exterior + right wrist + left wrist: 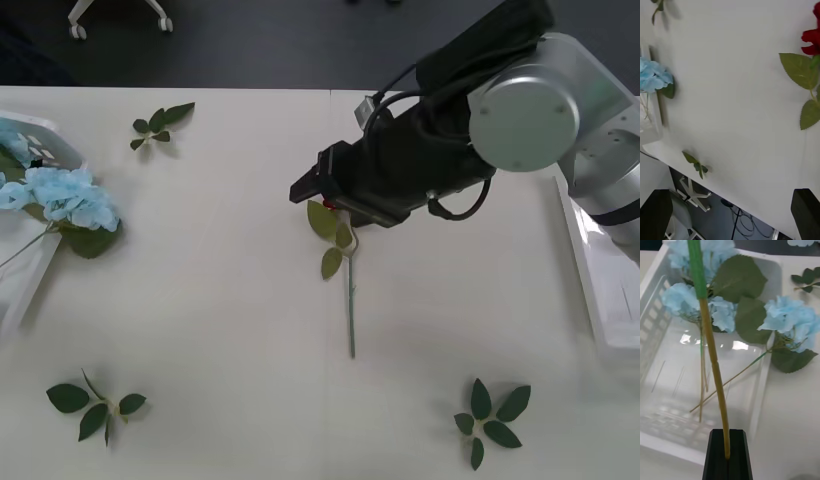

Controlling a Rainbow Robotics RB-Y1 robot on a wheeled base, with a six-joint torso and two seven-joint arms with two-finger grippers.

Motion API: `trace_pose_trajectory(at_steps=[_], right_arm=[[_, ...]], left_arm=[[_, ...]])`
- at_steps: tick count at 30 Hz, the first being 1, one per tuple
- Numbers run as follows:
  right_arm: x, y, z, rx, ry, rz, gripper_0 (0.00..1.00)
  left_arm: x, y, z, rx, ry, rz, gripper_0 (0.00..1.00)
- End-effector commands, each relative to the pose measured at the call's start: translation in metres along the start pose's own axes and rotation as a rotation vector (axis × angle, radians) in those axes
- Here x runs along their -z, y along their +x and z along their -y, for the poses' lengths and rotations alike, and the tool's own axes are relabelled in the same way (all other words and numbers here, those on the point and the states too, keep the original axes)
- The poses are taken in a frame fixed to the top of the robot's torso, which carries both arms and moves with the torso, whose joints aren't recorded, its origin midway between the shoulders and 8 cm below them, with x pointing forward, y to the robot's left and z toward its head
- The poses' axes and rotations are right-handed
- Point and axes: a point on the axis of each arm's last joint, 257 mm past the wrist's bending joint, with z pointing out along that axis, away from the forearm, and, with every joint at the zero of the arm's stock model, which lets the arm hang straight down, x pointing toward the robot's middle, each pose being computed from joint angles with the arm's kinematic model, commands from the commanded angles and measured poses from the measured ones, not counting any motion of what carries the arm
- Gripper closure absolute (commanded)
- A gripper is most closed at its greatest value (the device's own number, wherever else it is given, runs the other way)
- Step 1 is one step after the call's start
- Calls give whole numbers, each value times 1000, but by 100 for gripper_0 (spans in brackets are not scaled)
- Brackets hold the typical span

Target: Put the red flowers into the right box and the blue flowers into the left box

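Blue flowers (62, 195) fill the left box (25, 275) at the table's far-left edge, one pale cluster spilling over its rim onto the table (220, 300). In the left wrist view the left gripper (728, 453) has its black fingers pressed together on a thin stem (713, 363) that rises from the pinch over the box and turns green higher up; its head is cut off by the frame, so I cannot tell which kind of flower it is.

Mid-table lies a rose (812, 35), its stem (351, 310) pointing toward the robot and its leaves (330, 240) just below the head. In the front view the head sits tucked under the right arm's black wrist. The right gripper (730, 215) hangs over it with fingers spread wide, touching nothing; in its wrist view the red petals sit at the far edge, off to one side of the line between the fingertips. It likely needs to shift across before closing.

Judging by looks, the rose is very light, with a thin, springy stem that could roll or slip in a loose pinch, and soft petals that crush easily. The bare stem below the leaves seems the best place to grip.

Far right, the right box (600, 290) waits beside the arm, well apart from the rose.
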Motion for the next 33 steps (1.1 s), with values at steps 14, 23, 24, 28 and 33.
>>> trace_pose_trajectory(at_steps=[14,23,24,28,33], right_arm=[[-85,-26,61,0,196,178,7],[-100,-35,95,0,269,216,7],[-100,-35,96,-4,271,216,7],[-99,-39,102,-13,285,224,7],[-102,-41,110,-22,292,225,7]], left_arm=[[-49,-61,-40,70,-103,23,100],[-56,-72,-39,32,-125,20,53],[-56,-72,-38,34,-122,20,44],[-59,-73,-31,35,-98,23,0],[-62,-77,-16,46,-52,37,0]])
